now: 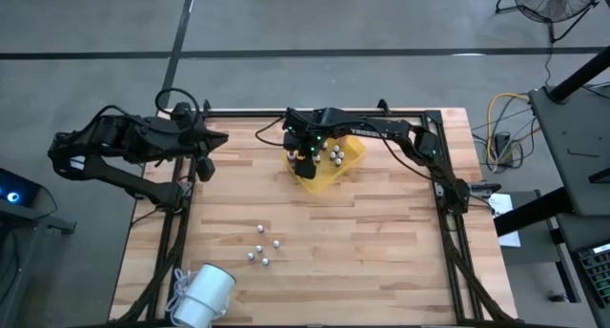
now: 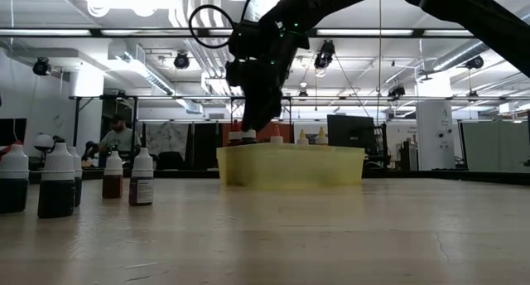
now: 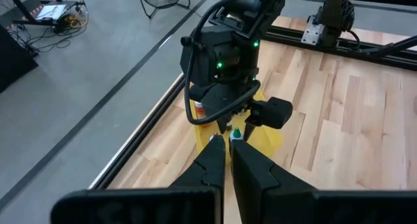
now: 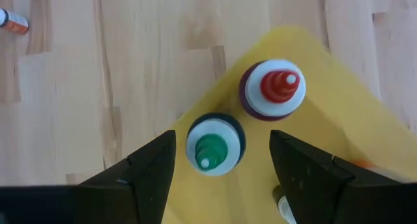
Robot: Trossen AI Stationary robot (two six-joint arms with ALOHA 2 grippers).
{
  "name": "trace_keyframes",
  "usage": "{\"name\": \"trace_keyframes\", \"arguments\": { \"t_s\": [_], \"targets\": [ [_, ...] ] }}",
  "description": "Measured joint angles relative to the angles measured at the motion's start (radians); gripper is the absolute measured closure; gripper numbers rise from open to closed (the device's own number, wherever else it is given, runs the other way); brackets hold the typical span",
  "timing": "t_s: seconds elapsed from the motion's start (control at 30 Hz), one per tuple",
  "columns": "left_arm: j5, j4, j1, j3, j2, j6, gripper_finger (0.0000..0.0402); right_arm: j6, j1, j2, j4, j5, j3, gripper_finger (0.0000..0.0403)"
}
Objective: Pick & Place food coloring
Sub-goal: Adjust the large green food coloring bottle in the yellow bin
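right tool [image 4: 221, 162] hangs partly open straight over the green-capped food coloring bottle [image 4: 214, 148] standing in the yellow tray [image 1: 351, 156] next to a red-capped one [image 4: 273, 88] — lined up to drop on it, I'd guess — left tool [image 3: 227, 149] pinched shut, parked at the counter [image 1: 381, 233] edge

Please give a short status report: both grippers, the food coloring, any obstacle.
Right gripper open, above green-capped bottle in yellow tray. Left gripper shut, empty, parked at table's left edge. Red-capped bottle stands close beside the green one.
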Motion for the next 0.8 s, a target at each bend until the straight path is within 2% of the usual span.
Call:
{"name": "trace_keyframes", "arguments": {
  "t_s": [0.37,0.57,0.8],
  "targets": [
    [-0.016,0.0,0.0,0.0,-0.001,0.0,0.0402,0.015,0.0,0.0,0.013,0.0,-0.015,0.0174],
    [-0.017,0.014,0.0,0.0,-0.002,0.0,0.0402,0.015,0.0,0.0,0.014,0.0,-0.023,0.0206],
    [-0.018,0.024,0.0,0.0,-0.003,0.002,0.0402,0.015,0.0,0.0,0.016,0.0,-0.025,0.0267]
  ]
}}
